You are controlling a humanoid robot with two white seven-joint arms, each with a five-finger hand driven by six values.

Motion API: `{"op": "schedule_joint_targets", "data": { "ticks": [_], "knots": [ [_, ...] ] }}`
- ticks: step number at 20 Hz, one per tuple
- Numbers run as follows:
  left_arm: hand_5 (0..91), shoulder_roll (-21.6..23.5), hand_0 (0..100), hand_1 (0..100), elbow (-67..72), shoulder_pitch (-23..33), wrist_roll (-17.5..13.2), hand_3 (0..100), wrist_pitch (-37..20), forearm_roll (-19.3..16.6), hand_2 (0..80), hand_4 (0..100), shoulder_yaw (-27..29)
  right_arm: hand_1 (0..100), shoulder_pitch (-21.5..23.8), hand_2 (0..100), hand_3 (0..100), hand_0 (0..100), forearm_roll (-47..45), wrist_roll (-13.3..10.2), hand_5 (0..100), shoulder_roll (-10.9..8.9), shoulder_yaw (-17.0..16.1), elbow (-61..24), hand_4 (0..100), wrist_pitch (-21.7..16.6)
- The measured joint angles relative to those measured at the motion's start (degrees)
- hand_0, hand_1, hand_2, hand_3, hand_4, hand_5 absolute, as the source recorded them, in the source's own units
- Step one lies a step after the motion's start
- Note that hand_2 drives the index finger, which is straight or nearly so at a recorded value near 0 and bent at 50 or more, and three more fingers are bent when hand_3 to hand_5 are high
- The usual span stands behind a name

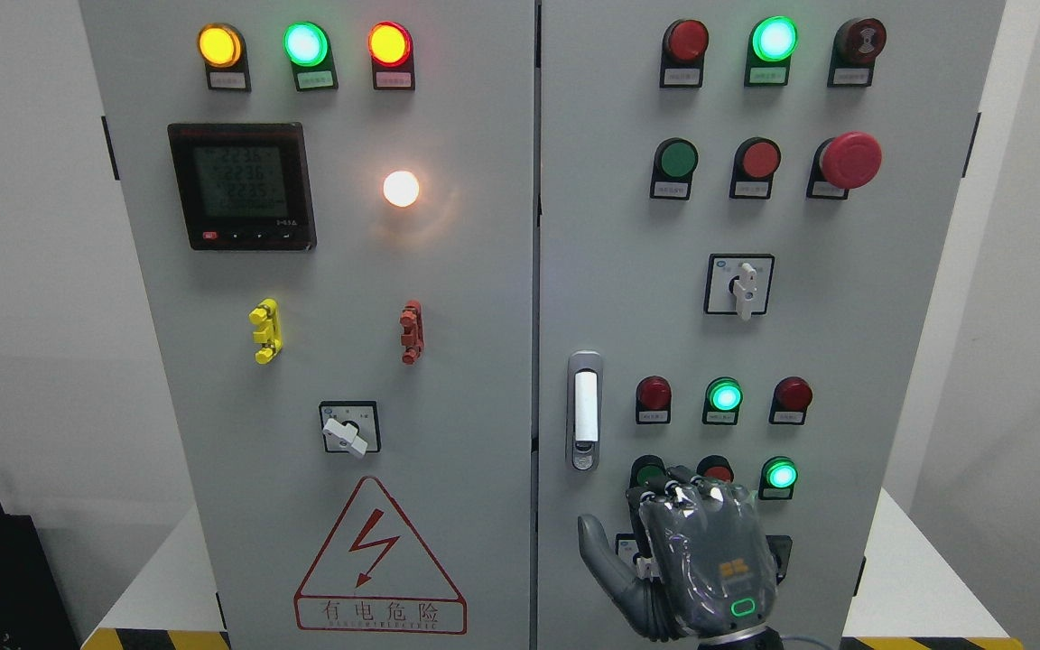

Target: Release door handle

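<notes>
The grey electrical cabinet (pixel 448 379) has two doors, and the door handle (pixel 585 411), a grey recessed plate with a white bar standing upright, sits at the left edge of the right door, about halfway down. The right robot hand (pixel 696 560) comes up from the bottom edge, right of the middle, its back to the camera. It is below and to the right of the handle and apart from it, holding nothing. The thumb (pixel 599 551) juts out to the left while the other fingers (pixel 673 492) bend toward the door panel, partly covering a green button (pixel 648 471) and a red button (pixel 716 468). A small green light ring (pixel 742 607) glows on the back of the hand, below an orange logo too small to read.

Low on the left door, a red-outlined triangular warning sign (pixel 379 560) shows a lightning bolt over the characters "有电危险"; the smaller line beneath is illegible. Near that door's upper left corner a black digital meter (pixel 242 186) displays rows of digits too faint to read. Above it stand three lit lamps: yellow (pixel 219 46), green (pixel 305 43) and orange-red (pixel 389 43), each with an unreadable label. At the upper right edge of the right door sits a red mushroom emergency stop (pixel 849 160). A white rotary switch (pixel 744 286) sits below it.
</notes>
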Motion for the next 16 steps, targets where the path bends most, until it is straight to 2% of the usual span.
{"op": "schedule_joint_targets", "data": {
  "ticks": [8,16],
  "knots": [
    [0.0,0.0,12,39,0.0,0.0,0.0,0,0.0,0.0,0.0,0,0.0,0,-2.9,97,100,46,1.5,4.5,94,-0.1,-0.1,-0.3,90,2.3],
    [0.0,0.0,12,39,0.0,0.0,0.0,0,0.0,0.0,0.0,0,0.0,0,-3.9,97,100,46,2.7,5.5,95,-0.15,-0.1,-0.6,90,2.5]
  ]
}}
